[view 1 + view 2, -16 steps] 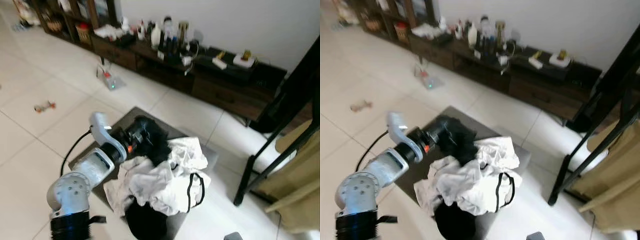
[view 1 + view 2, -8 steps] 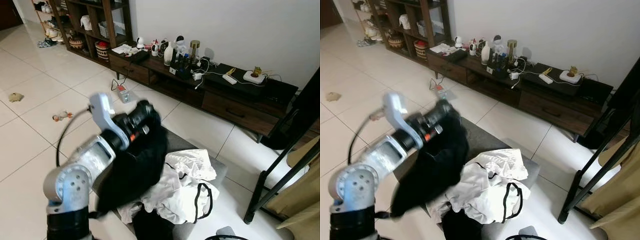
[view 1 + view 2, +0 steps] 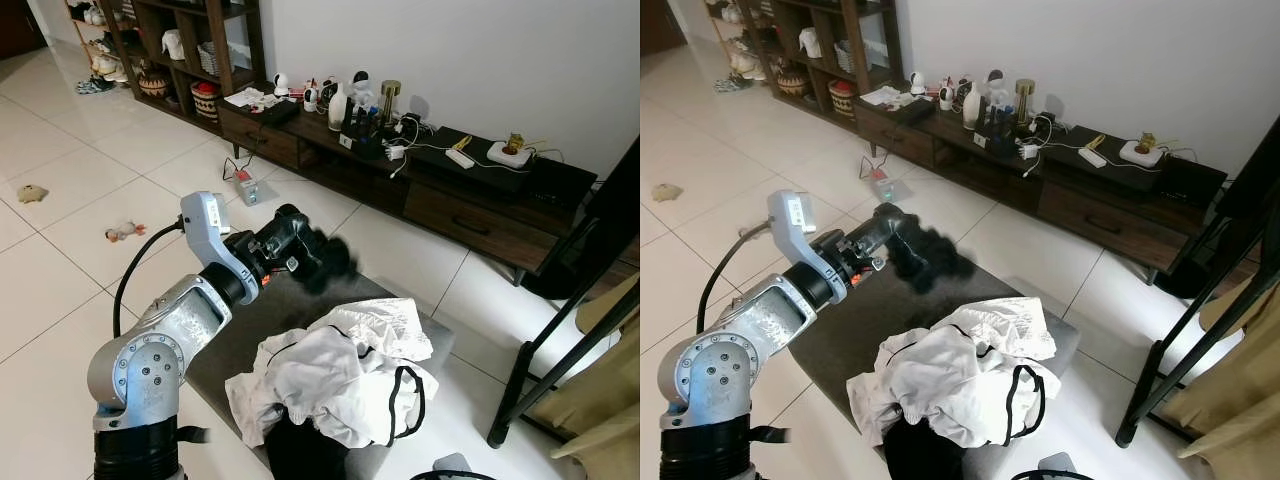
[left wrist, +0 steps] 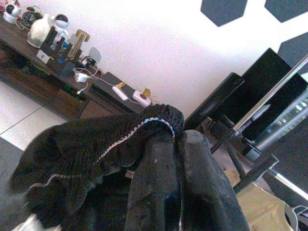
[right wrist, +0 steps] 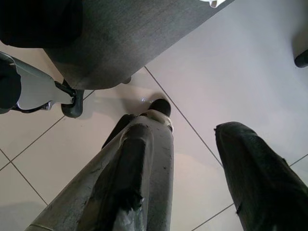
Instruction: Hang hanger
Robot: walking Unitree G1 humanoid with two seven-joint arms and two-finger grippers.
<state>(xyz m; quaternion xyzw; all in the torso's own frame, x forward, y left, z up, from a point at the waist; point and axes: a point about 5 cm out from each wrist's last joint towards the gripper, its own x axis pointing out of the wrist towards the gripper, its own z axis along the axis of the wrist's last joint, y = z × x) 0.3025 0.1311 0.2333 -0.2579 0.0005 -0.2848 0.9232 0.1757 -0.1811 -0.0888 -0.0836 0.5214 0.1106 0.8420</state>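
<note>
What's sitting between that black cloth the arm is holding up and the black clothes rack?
In the left eye view, a pile of white clothes on the grey ottoman, then bare tile floor, lies between the black garment and the rack.

White tile floor (image 3: 80,250) lies open to the left of the grey ottoman (image 3: 270,330). A heap of white clothes (image 3: 340,375) covers its right half (the left half is bare). A black rack (image 3: 560,330) blocks the right; a low cabinet (image 3: 420,185) lines the wall.

A black garment (image 3: 305,258) with pale stitching hangs bunched, gripped in the left pincer (image 4: 175,144), above the grey table (image 3: 250,330).
</note>
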